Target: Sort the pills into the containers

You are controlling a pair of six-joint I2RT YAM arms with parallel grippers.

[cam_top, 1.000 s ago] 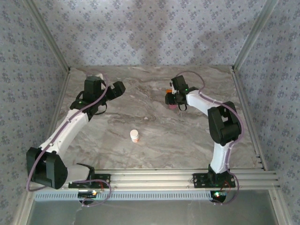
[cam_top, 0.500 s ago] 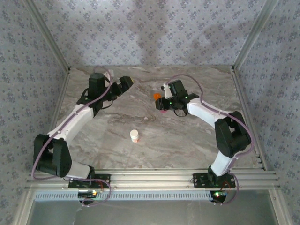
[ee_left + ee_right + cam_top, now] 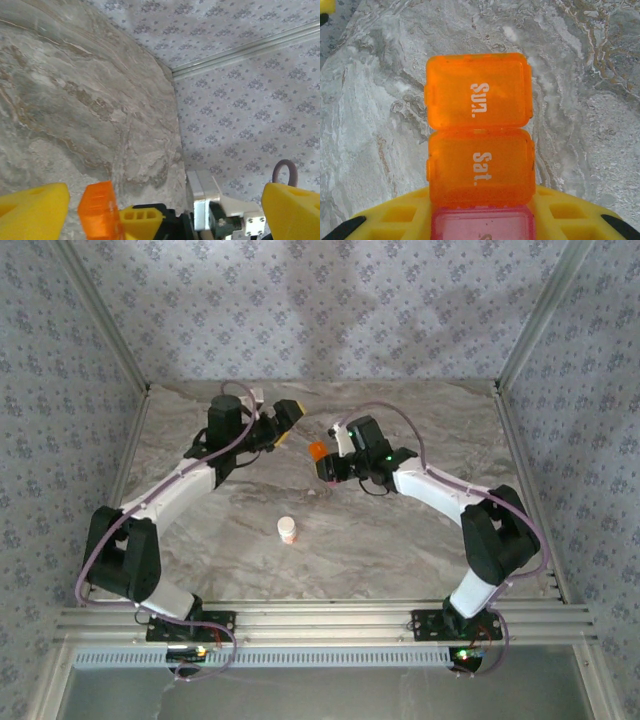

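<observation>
The containers [image 3: 479, 145] are a strip of translucent orange compartments marked "Sun." and "Sat." joined to a pink one. My right gripper [image 3: 482, 217] is shut on the strip's pink end and holds it above the marble table. From above, the orange end [image 3: 317, 450] sticks out left of the right gripper [image 3: 326, 464]. My left gripper [image 3: 288, 424] stands open just left of it, apart from it. In the left wrist view the orange end [image 3: 98, 210] sits between the wide yellow fingers [image 3: 33, 212] of the left gripper [image 3: 165, 200]. The pills are out of view.
A small white bottle [image 3: 287, 530] with an orange-red band stands upright on the marble table [image 3: 400, 540], nearer the front and between the arms. Patterned walls and metal frame posts [image 3: 535, 315] close in the back and sides.
The right gripper has carried the containers leftward toward the back middle. The left gripper has swung right to meet them, still open. The white bottle has stayed put.
</observation>
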